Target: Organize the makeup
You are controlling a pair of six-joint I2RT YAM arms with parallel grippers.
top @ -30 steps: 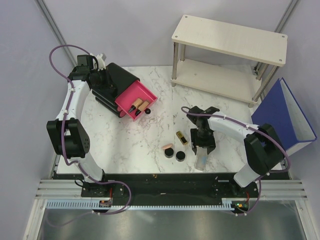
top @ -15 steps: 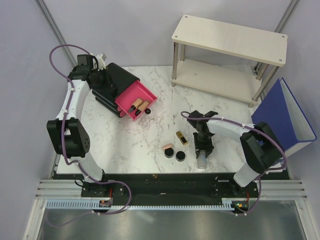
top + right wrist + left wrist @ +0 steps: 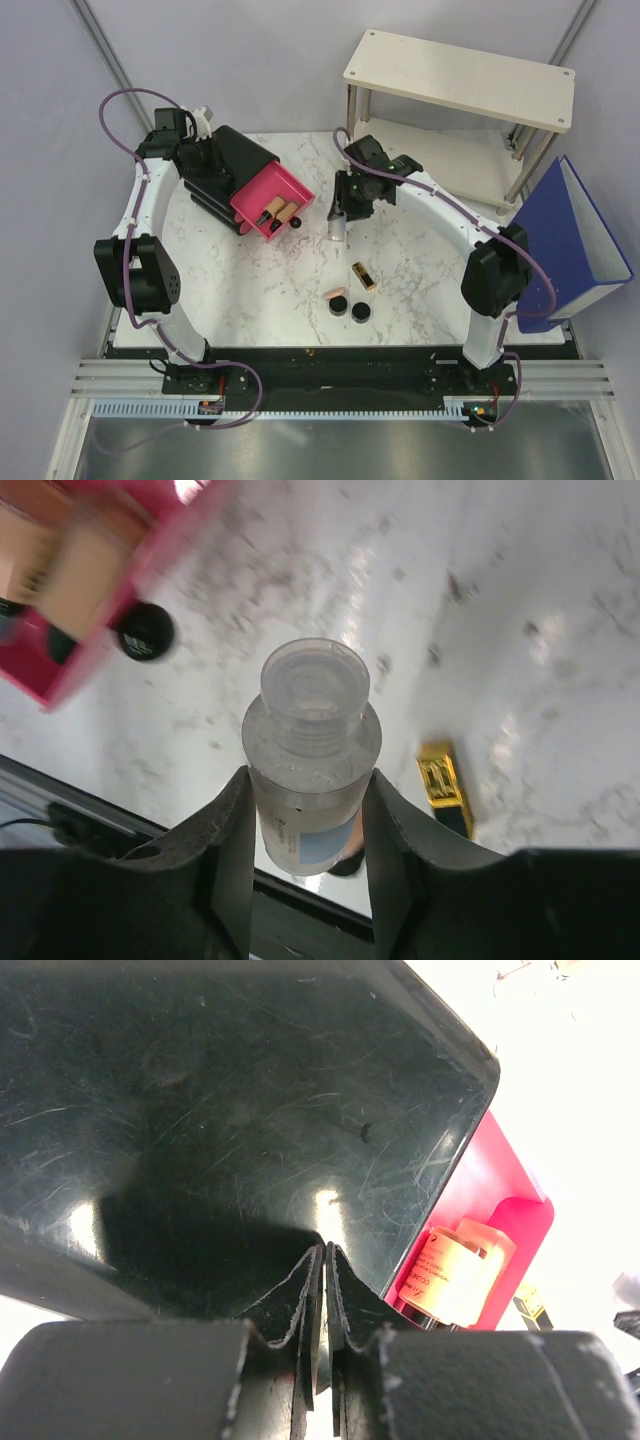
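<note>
White marble table (image 3: pixel 250 290), wooden shelf (image 3: pixel 460 65) at far right, blue binder (image 3: pixel 565 230) at right edge. Black box (image 3: pixel 235 155) at far left, pink drawer (image 3: pixel 262 190) pulled out, peach tubes (image 3: pixel 280 210) lying inside. Left gripper (image 3: pixel 323 1255) against black box's top, fingers pressed nearly together, only thin slit between. Right gripper (image 3: pixel 308 775) clamps clear bluish tube (image 3: pixel 312 740), cap pointing back toward the wrist, over marble between drawer and gold-and-black lipstick (image 3: pixel 364 276). Peach compact (image 3: pixel 334 294) and two black compacts (image 3: pixel 360 312) near lipstick, toward near edge.
</note>
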